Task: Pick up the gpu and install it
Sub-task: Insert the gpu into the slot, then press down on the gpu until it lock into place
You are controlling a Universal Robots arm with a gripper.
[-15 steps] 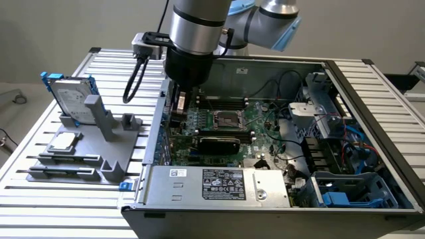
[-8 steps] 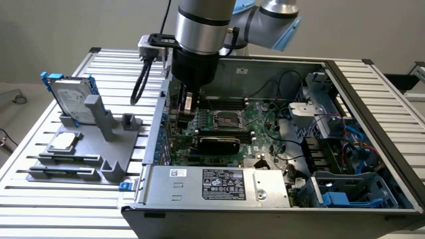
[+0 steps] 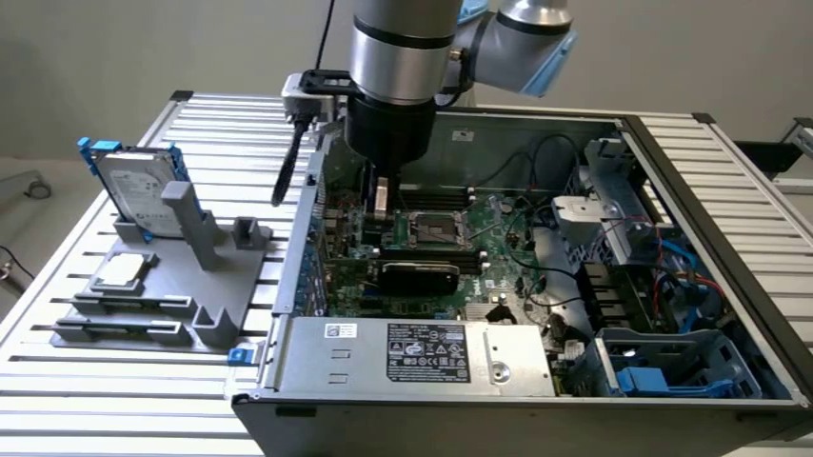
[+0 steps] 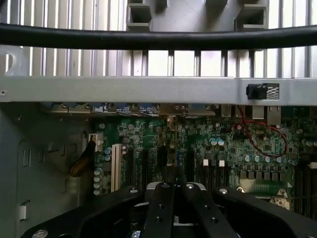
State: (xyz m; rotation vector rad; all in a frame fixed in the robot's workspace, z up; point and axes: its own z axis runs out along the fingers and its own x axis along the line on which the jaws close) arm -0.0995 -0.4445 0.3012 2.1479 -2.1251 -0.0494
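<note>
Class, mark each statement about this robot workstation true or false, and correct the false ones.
1. The gripper hangs over the grey fixture outside the case. False: the gripper is down inside the open computer case, above the motherboard.
2. A hard drive in a blue frame stands upright on the grey fixture. True: the hard drive stands on the grey fixture.
3. The small silver CPU chip sits in the motherboard's socket. False: the CPU chip lies on the grey fixture, to the exterior view's left of the case.
4. A power supply box sits inside the case. True: the power supply is at the case's near wall.
</note>
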